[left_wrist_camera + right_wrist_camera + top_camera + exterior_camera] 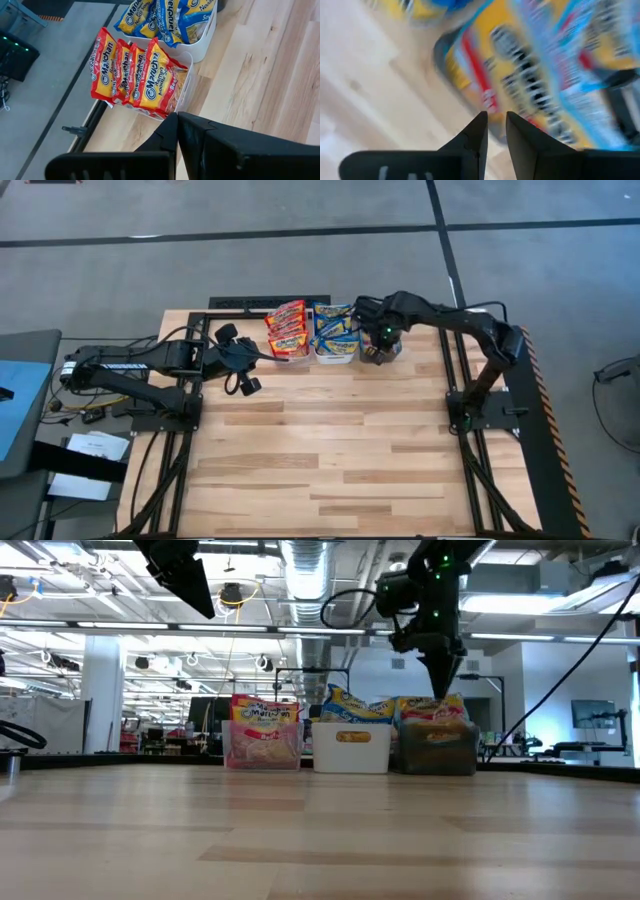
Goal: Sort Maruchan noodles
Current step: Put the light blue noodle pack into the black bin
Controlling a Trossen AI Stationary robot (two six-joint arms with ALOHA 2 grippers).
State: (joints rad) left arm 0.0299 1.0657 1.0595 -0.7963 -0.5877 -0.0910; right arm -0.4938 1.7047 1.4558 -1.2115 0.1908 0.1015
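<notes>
A light wooden butcher-block desk (330, 450) stands on a grey concrete floor (300, 270) crossed by dark lines. Behind it opens a large, bright industrial hall: a silver ceiling duct (310, 570), rows of strip lights, white columns (100, 690), and a monitor (590, 712) at the far right.

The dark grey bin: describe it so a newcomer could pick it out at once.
Three bins sit in a row at the table's far edge. The dark grey bin is the end one, directly beneath the right gripper. Unlike the clear bin and white bin, its walls are dark.
</notes>
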